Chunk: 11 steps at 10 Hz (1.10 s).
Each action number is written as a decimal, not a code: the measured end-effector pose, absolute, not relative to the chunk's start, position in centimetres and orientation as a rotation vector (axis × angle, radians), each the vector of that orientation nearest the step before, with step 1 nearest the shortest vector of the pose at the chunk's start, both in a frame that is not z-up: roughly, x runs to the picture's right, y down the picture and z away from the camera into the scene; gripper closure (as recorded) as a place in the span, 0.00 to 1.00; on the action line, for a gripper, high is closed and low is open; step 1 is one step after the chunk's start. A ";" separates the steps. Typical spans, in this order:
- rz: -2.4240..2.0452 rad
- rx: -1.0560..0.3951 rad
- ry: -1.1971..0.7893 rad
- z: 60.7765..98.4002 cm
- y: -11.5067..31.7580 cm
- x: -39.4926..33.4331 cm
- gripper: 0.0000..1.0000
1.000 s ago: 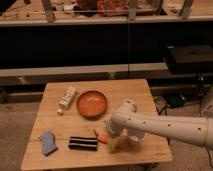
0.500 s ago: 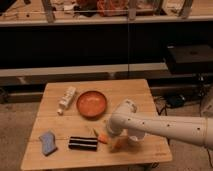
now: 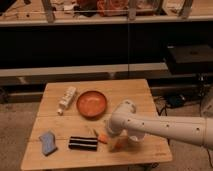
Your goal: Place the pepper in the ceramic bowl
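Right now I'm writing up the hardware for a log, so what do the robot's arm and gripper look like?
The arm is a smooth, thick, off-white tube ending in a rounded joint. No cables show on it, but small dark dots do. The gripper hangs below that joint, low over the front of the table beside the pepper. Its finer shape cannot be told.

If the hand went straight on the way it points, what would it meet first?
Probably the table: the hand hangs low near its front edge, pointing down, just beside the pepper. Depth is unclear, so it might graze the pepper.
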<state>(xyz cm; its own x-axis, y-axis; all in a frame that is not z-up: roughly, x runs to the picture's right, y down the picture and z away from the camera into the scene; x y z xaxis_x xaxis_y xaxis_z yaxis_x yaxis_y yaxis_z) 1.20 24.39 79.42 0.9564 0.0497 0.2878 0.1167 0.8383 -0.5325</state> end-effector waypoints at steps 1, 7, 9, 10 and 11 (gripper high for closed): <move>-0.036 -0.576 -0.297 79.5 24.4 1.2 0.20; -0.037 -0.564 -0.287 80.1 24.3 1.1 0.20; -0.037 -0.563 -0.285 80.2 24.3 1.0 0.20; -0.036 -0.560 -0.283 80.3 24.2 1.0 0.20; -0.036 -0.559 -0.280 80.4 24.2 1.0 0.20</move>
